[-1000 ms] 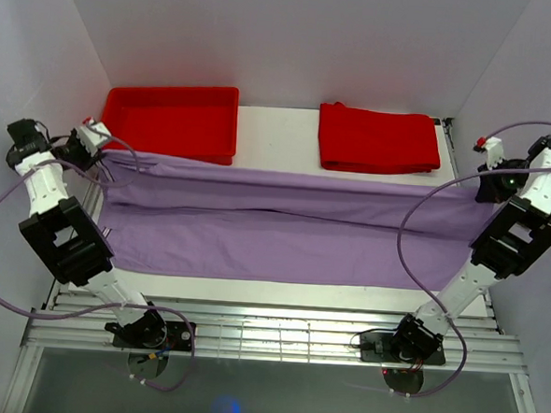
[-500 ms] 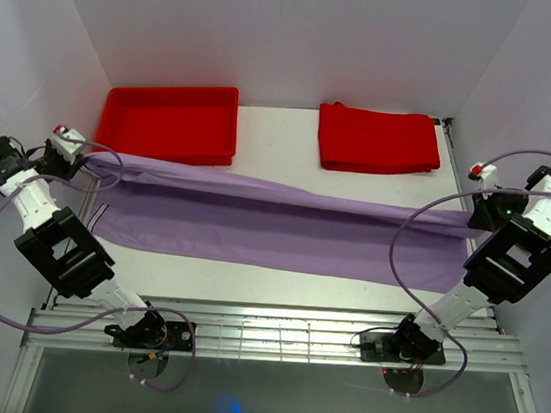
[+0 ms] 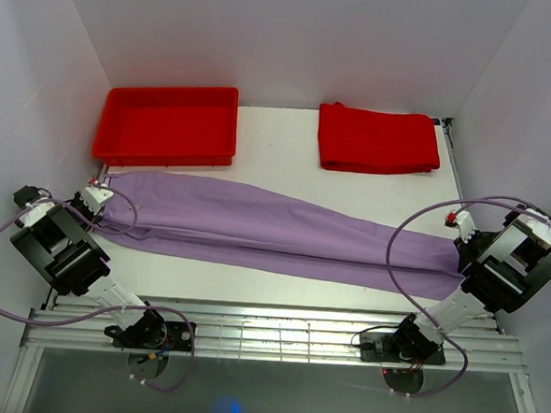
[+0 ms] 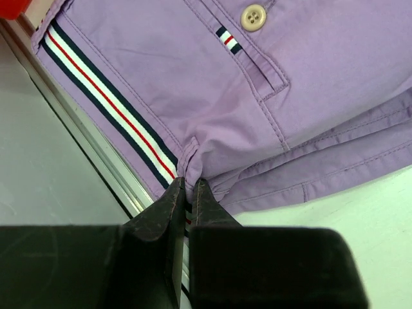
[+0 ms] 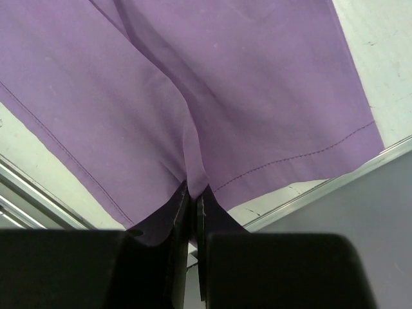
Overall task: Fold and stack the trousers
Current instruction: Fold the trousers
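Two closed claws on the trousers (image 3: 274, 230): left claw (image 4: 188, 187) at striped waistband (image 4: 109, 106), right claw (image 5: 193, 190) at hem (image 5: 302, 158).

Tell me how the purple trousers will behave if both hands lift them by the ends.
Probably floppy: the trousers bunch into soft folds where the left hand pinches the waistband and the right hand pinches the hem, so the middle would likely sag. The cloth looks thin, so likely light. With such small pinches, an end might slip if tugged.
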You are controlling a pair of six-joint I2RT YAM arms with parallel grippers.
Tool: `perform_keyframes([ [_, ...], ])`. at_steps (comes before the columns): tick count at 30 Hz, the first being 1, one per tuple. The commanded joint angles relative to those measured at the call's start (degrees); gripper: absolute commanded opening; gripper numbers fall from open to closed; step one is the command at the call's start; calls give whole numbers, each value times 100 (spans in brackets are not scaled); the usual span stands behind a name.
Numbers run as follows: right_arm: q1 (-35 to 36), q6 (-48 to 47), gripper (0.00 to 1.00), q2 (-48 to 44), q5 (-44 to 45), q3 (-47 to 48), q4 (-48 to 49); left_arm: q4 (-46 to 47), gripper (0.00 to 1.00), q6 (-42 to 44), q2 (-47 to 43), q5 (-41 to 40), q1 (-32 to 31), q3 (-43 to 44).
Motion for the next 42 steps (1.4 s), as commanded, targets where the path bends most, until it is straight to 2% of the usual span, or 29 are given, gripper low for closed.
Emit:
perform_keyframes([
  [1,-94,-299,8,-256,524,141,590,603,0,302,-60,-392,80,151],
  [5,-77,-325,8,-265,611,229,484,316,0,450,-130,-225,80,423],
  [7,-77,-413,38,-318,717,229,388,-411,0,722,-112,-216,80,599],
  [8,-77,-422,49,-353,735,212,379,-756,6,1081,-95,-181,115,852],
  [9,-85,-440,65,-440,744,194,361,-1081,19,1302,-43,-111,159,977],
  [11,-103,-501,67,-529,718,229,300,-1766,48,1706,-59,153,316,1162],
  [14,-103,-484,88,-599,508,570,-68,-2330,60,1971,-270,461,423,1277],
  [15,-112,-475,93,-556,437,694,-200,-2428,67,2059,-314,513,458,1277],
  [20,-59,-37,91,-353,-126,1668,-1123,-2772,68,1709,-324,820,467,1513],
  [23,133,315,80,-292,-214,1680,-1353,-2711,67,1174,-175,1067,415,1707],
  [24,204,595,76,-361,-206,1462,-1205,-2606,68,989,-156,989,345,1707],
  [25,283,754,73,-414,-179,1294,-1090,-2431,66,457,-148,867,248,1664],
  [27,538,1166,67,-563,-109,734,-836,-1685,65,-65,-191,429,-77,1313],
  [32,1038,1765,62,-740,198,-279,87,-321,61,-1057,-113,-670,-728,400],
  [37,1189,2074,56,-600,987,-1175,1063,-188,52,-1525,580,-1733,-816,363],
  [38,1180,2117,54,-556,1129,-1238,1386,-197,48,-1587,652,-1875,-799,354],
  [42,1163,2206,46,-249,1552,-1160,1776,-170,45,-1675,670,-2131,-720,117],
])
